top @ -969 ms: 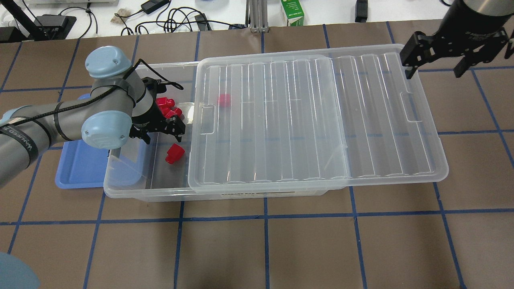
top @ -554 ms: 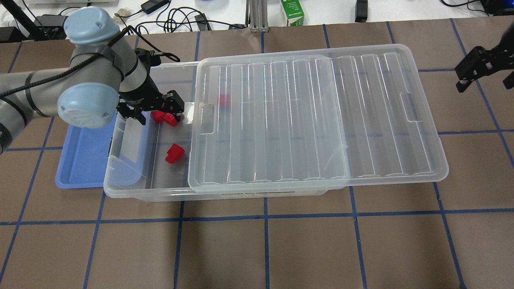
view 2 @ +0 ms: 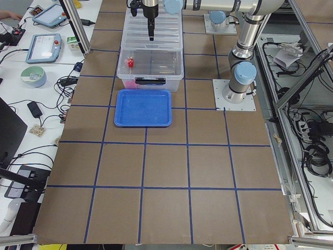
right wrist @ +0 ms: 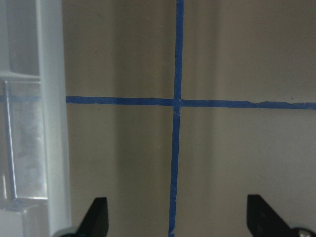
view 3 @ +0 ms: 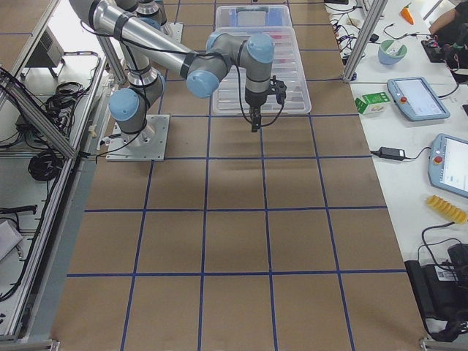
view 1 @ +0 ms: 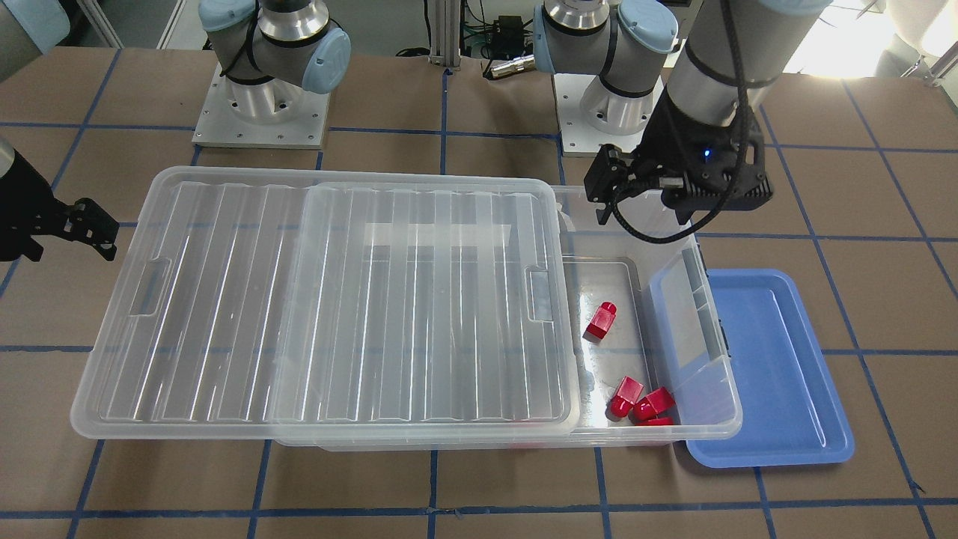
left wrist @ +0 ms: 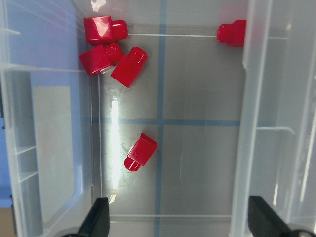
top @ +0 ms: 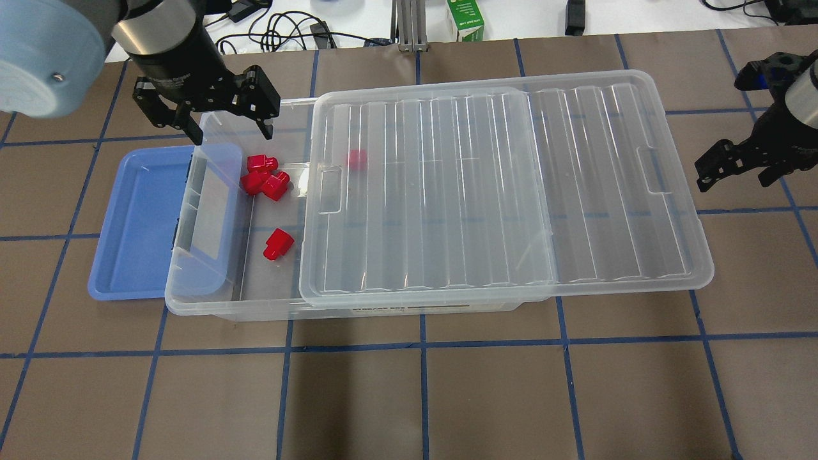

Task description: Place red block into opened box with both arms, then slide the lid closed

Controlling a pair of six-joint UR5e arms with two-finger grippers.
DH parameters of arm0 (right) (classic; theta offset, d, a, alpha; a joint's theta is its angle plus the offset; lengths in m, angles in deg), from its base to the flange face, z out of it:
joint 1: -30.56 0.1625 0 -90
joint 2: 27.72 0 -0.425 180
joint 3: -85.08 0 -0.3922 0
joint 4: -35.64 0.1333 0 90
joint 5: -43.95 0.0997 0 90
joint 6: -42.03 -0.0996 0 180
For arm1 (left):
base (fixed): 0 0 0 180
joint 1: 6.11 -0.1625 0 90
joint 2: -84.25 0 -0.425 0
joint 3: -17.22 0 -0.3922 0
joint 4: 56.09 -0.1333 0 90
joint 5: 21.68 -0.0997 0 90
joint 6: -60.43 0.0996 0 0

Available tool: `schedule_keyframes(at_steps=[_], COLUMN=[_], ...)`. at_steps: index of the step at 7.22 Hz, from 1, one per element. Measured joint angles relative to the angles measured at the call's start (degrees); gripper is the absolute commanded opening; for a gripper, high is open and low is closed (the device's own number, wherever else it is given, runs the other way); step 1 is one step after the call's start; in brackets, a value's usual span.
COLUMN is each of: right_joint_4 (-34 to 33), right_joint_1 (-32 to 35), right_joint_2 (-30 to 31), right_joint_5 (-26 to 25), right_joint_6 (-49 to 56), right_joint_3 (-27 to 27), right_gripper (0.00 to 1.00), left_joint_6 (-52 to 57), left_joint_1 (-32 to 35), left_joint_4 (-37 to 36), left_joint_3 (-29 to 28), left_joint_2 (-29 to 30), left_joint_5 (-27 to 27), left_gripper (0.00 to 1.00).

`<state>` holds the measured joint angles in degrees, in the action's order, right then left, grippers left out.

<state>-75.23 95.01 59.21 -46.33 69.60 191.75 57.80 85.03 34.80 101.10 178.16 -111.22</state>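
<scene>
Red block (top: 277, 245) lies alone on the floor of the box (top: 203, 300), near three more blocks (top: 262, 174) in a corner. My left gripper (top: 231, 131) hangs wide open, empty, above that uncovered end. My right gripper (top: 735, 174), also open and empty, hovers beside the lid (top: 498, 191).

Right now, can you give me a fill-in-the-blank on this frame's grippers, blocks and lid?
The left gripper is ___ and empty. The left wrist view shows ___ red blocks in the box. One of them lies beneath the clear ___. The right gripper hovers over the ___, not the box.
Missing: open; five; lid; table.
</scene>
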Motion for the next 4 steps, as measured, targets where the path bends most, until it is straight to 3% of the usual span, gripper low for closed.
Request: schedule_keyframes(at_steps=[4], right_joint_4=[-0.88], right_joint_1=[1.42], right_joint_2=[-0.36], right_joint_5=[3.04], right_joint_6=[-1.71], right_joint_3=[0.88], right_gripper=[1.0], left_joint_6=[1.69], left_joint_1=[-0.64], left_joint_4=[-0.58], left_joint_3=[0.84], left_joint_2=[-2.32], left_joint_5=[-1.09], left_gripper=[1.0])
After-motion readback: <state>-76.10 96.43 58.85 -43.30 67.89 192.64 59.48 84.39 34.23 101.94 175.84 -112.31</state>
